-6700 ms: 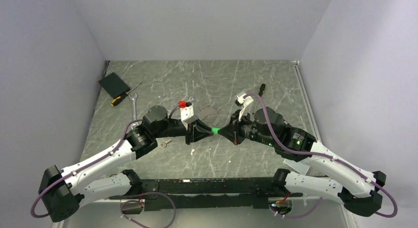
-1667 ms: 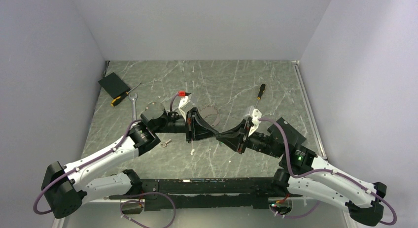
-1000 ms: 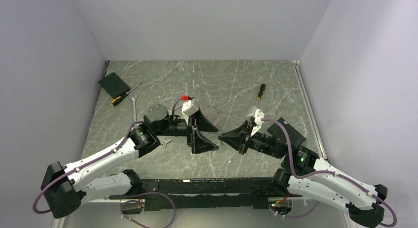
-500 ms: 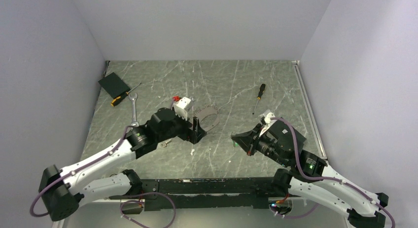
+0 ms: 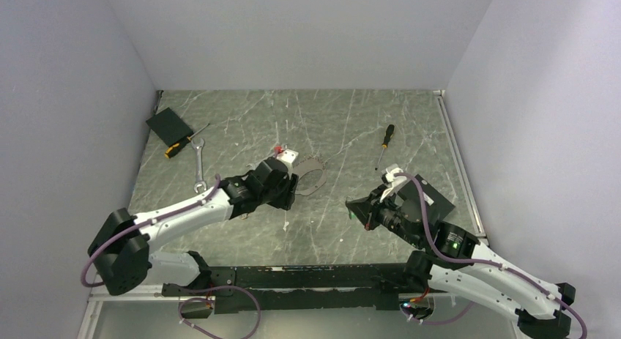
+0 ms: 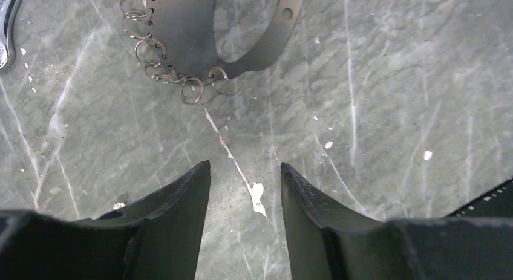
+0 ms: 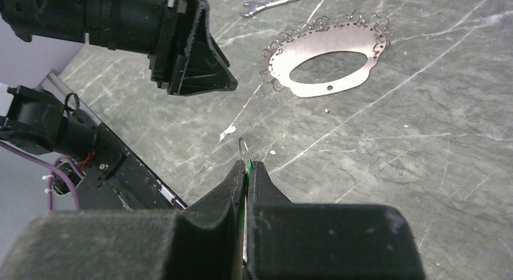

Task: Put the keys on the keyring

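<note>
Nearest to the bases, the right gripper (image 7: 248, 165) has matte black, wedge-shaped fingers pressed together on the green key (image 7: 246, 169). Only a thin bright green strip of the key shows between them, with a fine wire loop standing out past the tips; the rest is hidden inside the fingers. This arm is bent low over the table (image 5: 351, 119), a dark grey-green surface with white veins like marble, and its gripper points to the left. A little further lies a thin straight mark in the table top with a white patch at its end. Over it hangs the left gripper (image 6: 244, 168), its two black fingers standing apart with nothing between them. The left arm is stretched to the middle of the table. Beyond the mark the keyring (image 7: 320, 89) lies flat: a thin oval band of dull silvery metal with an oval opening, one small drilled hole, and many little wire rings along part of its outer edge. Further off lies a shiny wrench (image 7: 284, 0), cut off in the left wrist view.
</note>
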Action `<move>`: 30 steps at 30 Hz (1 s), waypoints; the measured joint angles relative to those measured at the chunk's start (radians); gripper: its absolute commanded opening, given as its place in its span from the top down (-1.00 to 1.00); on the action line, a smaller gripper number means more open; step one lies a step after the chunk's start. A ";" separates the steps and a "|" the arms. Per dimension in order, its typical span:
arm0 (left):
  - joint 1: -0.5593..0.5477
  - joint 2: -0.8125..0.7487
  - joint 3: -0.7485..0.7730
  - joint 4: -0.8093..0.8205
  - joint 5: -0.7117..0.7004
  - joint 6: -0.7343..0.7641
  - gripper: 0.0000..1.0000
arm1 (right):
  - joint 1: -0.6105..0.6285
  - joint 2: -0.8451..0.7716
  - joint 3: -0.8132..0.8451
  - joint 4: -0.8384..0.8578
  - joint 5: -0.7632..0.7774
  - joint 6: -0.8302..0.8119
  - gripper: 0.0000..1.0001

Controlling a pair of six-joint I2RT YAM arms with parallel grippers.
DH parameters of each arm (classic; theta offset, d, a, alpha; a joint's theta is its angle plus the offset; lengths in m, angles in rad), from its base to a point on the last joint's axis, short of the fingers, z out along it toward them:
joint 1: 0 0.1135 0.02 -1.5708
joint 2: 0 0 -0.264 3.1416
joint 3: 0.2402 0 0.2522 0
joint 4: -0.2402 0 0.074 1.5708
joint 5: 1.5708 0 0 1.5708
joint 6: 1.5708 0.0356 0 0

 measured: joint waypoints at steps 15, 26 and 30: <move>0.010 0.359 0.291 -0.095 -0.054 0.002 0.30 | 0.000 0.056 -0.003 0.003 -0.002 -0.044 1.00; 0.011 0.479 0.349 -0.188 -0.080 -0.008 0.40 | 0.000 0.028 -0.011 0.000 -0.002 -0.052 1.00; 0.011 0.496 0.352 -0.192 -0.081 -0.008 0.40 | 0.000 0.024 -0.015 -0.003 -0.002 -0.052 1.00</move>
